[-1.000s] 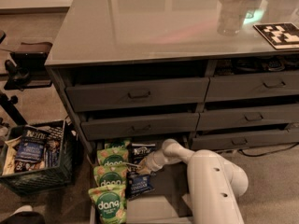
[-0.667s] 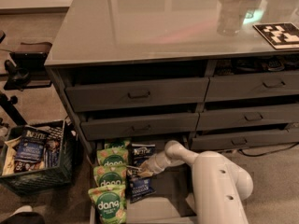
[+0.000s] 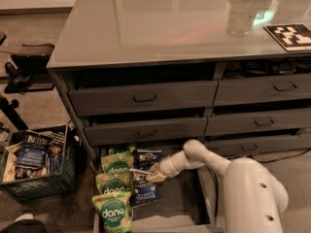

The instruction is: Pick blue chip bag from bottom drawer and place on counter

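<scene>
The bottom drawer [image 3: 181, 200] is pulled out at floor level. In it lie two dark blue Kettle chip bags: one at the back [image 3: 147, 157] and one nearer the front [image 3: 145, 192] with pale "vinegar" lettering. My gripper [image 3: 145, 173] reaches in from the right, low over the drawer. It sits between the two blue bags, at the top edge of the front one. My white arm [image 3: 252, 188] fills the lower right. The glossy grey counter [image 3: 160, 28] tops the cabinet.
Four green "dang" bags [image 3: 114, 184] lie in a row along the drawer's left side. A dark crate [image 3: 39, 161] with more Kettle bags stands on the floor at left. A clear bottle [image 3: 239, 16] and a checkered tag [image 3: 290, 35] sit on the counter's right.
My arm's body has shifted to the right, while the gripper has stayed over the blue bags and edged slightly left. The front blue bag has shifted slightly.
</scene>
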Motion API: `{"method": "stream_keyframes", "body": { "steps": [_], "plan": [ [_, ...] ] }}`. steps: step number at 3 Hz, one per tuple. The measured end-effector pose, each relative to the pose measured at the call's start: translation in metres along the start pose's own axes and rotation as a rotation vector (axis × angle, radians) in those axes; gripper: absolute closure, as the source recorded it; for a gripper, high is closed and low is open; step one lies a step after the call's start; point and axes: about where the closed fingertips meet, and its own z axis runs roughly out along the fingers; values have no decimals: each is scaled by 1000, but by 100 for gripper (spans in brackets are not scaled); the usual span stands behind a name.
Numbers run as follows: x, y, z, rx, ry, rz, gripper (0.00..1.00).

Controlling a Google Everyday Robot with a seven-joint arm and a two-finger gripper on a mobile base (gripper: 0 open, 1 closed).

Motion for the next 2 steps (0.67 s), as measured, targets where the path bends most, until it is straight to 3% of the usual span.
{"method": "stream_keyframes", "body": {
  "steps": [1, 2],
  "plan": [
    [-36, 17, -31, -67, -70, -33, 100],
    [-63, 26, -72, -64, -104, -50, 100]
  ]
}}
